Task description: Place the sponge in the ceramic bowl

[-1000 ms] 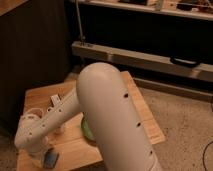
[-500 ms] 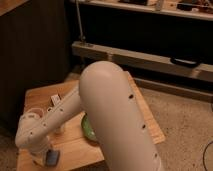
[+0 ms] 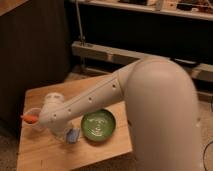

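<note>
The light-blue sponge hangs just left of the green ceramic bowl, a little above the wooden table. My gripper reaches down from the white wrist at the table's left side and is shut on the sponge. The bulky white arm covers most of the gripper. The bowl sits near the table's middle, and nothing shows inside it.
A white cup with an orange carrot stands at the table's left edge, close to my wrist. Behind the table runs a low metal rack, with a dark wall at the left. The floor lies to the right.
The gripper closed on the sponge at the front left. The arm then carried it up and to the right, close beside the bowl.
</note>
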Robot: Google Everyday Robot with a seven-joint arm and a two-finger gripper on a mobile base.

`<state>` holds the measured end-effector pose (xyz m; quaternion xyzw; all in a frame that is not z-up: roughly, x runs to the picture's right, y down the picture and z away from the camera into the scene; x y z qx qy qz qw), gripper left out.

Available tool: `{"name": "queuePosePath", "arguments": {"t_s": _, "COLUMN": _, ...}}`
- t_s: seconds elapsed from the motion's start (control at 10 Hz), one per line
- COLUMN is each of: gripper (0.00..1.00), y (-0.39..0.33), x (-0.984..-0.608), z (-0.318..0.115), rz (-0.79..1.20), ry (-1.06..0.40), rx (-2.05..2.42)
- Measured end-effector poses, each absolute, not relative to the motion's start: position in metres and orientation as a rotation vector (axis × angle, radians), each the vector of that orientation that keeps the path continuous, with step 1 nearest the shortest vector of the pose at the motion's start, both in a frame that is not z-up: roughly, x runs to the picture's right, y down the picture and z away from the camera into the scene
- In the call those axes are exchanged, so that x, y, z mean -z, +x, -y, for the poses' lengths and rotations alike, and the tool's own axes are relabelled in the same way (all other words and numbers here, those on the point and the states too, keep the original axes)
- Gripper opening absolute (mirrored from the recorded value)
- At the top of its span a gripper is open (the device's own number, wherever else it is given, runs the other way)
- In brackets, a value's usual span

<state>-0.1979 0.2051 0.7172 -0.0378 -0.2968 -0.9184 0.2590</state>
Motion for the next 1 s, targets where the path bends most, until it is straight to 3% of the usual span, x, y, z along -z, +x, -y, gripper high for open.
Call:
{"name": "queuePosePath", "arguments": {"t_s": 0.5, "gripper": 0.0, "y": -0.095, "x": -0.731, "z": -0.097, "rz": 0.608, "ry": -0.169, "rx": 2.329}}
{"name": "queuePosePath", "arguments": {"t_s": 0.7, "gripper": 0.0, "y": -0.053, "x": -0.738, "z": -0.084, "rz": 0.576, "ry": -0.211, "rx": 2.255}}
{"name": "queuePosePath", "arguments": {"t_s": 1.0, "gripper": 0.0, "y": -0.024, "x": -0.762, "z": -0.103, "rz": 0.596, "ry": -0.254, "rx": 2.154}}
